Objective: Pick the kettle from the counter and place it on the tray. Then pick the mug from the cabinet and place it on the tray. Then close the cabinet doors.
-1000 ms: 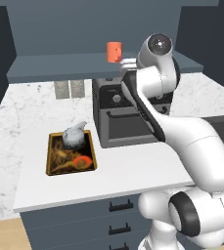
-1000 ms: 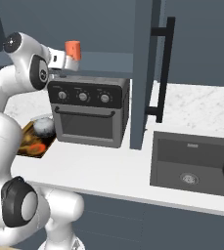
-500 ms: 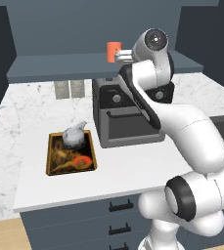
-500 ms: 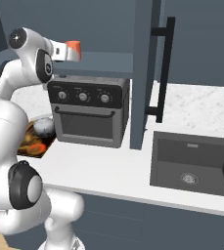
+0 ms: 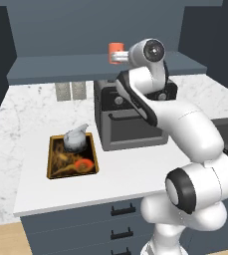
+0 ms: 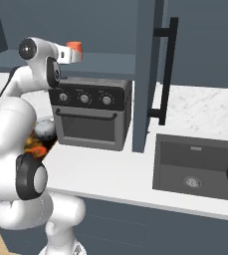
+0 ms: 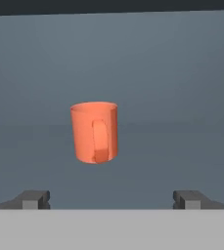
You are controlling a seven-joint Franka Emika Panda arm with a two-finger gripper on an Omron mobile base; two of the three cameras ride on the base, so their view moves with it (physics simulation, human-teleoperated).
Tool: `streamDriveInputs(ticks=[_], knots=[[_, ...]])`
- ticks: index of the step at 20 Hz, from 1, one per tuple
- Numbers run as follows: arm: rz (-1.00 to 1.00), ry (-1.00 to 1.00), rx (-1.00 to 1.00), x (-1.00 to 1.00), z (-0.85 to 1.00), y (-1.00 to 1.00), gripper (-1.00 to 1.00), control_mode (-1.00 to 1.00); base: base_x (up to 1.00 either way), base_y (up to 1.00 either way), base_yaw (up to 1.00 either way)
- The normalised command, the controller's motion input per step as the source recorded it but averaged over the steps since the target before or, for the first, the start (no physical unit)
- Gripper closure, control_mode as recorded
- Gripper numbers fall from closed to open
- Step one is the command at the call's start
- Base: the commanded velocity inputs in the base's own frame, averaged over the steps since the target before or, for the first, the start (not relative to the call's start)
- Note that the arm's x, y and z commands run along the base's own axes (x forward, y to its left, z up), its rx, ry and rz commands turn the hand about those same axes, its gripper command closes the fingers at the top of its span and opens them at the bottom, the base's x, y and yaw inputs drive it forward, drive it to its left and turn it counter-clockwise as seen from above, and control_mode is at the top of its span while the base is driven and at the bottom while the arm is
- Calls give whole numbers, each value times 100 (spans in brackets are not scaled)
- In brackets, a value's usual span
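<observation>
While the left base view shows the whole left end of the bench (image 5: 26, 124), one tray (image 5: 71, 174) lies on it near the front, left of the oven (image 5: 130, 119). One kettle (image 5: 75, 140) sits on the tray's far end; the orange-red shape on the near end is part of the tray's printed picture. In the right base view the arm covers the left part of the tray, and only part of the kettle (image 6: 44, 128) shows. Two pale wall plates (image 5: 70, 90) sit at the back wall, detail too small to read. One mug (image 5: 116, 53) stands on the cabinet (image 5: 60, 64) shelf above the oven, half hidden behind the arm's wrist. In the hand view the mug (image 7: 95, 132) is whole, upright, handle facing the camera. Gripper (image 7: 111, 199) fully open, holding nothing, fingertips (image 7: 33, 199) well apart, mug ahead between them, not touching. One cabinet door (image 6: 153, 74) visible, open, its top cut off. One sink (image 6: 195, 167) at right, far edge cut off.
</observation>
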Motion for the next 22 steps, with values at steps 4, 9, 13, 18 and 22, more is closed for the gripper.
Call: streamDriveInputs(ticks=[4, 9, 13, 18, 22], knots=[[6, 0, 0, 51, -8, 6, -100, -100, 0, 0, 0], [7, 0, 0, 48, -6, 1, -100, -100, 0, 0, 0], [8, 0, 0, 24, 4, 0, -100, -100, 0, 0, 0], [7, 0, 0, 21, 2, 0, -100, -100, 0, 0, 0], [7, 0, 0, 25, 0, 0, -100, -100, 0, 0, 0]])
